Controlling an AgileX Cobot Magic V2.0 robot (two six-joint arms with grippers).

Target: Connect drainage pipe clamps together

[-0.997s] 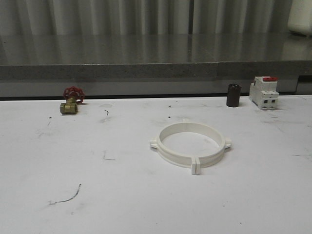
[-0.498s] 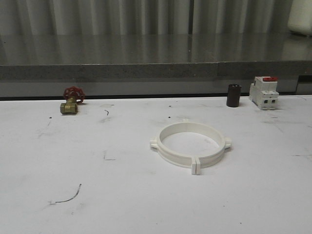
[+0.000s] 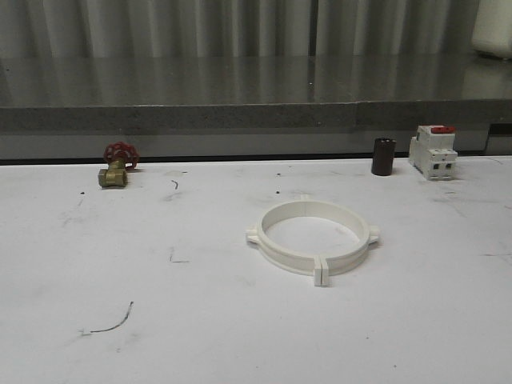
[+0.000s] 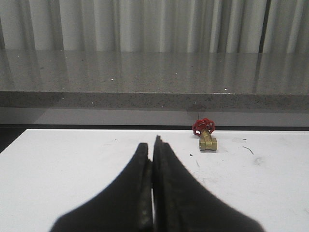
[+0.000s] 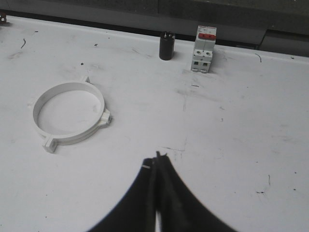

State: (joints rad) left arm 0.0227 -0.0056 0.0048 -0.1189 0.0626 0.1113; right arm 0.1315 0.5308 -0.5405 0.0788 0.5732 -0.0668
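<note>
White drainage pipe clamps (image 3: 312, 237) are laid flat as 1 ring, mid-table (image 3: 160, 336).
Paired end tabs face the near edge; left gripper (image 4: 153, 145) and right gripper (image 5: 157, 159) are pressed together, empty.

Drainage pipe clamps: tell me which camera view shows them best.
The right wrist view: it looks down on the drainage pipe clamps, showing the whole ring and its tabs. The front view shows them at a lower angle, with the near tab joint.

Clamps (image 3: 310, 237) mid-table (image 3: 200, 320), breaker (image 3: 433, 151) behind-right
</note>
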